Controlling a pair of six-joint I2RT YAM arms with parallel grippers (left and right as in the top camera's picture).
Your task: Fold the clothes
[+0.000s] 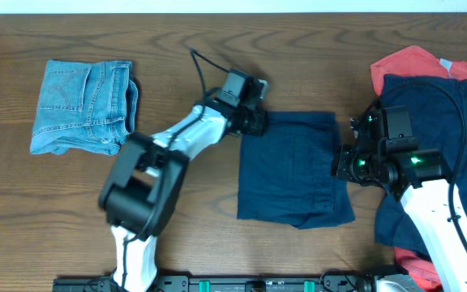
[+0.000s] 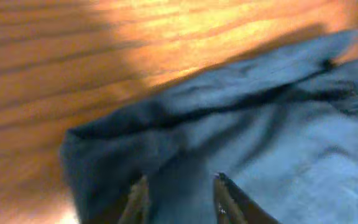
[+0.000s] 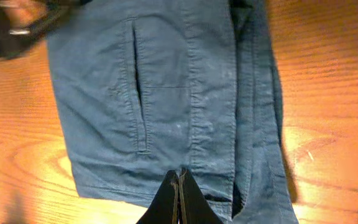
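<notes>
Left gripper (image 2: 179,198): fingers (image 2: 138,200) spread apart, jaws open, dark cloth showing in the gap between them. It sits low over the upper left corner of the navy shorts (image 1: 290,166). The wrist view is blurred; a rolled fold of the fabric runs across in front of the fingers, with bare wood beyond it. Nothing is visibly pinched.

Right gripper (image 3: 179,179): fingers pressed together, no gap showing. The tips hover well above the navy shorts, near their right edge. Cannot tell whether any cloth is caught between them. From this wrist camera the shorts lie flat, with a welt pocket slit (image 3: 135,93) and stitched seams running lengthwise. Part of the left arm shows dark and blurred at the top left corner.

Navy shorts: near the middle of the table (image 1: 201,219), folded to a rough rectangle, lower edge slightly uneven. One gripper at each side, left at the upper left corner, right above the mid right edge.

Folded jeans (image 1: 83,105): light blue denim, far left of the table, well apart from the shorts and both grippers.

Clothes pile: far right, under and behind the right arm. A dark blue garment (image 1: 436,105) lies over a red garment (image 1: 412,61), with red also showing at the lower right.
</notes>
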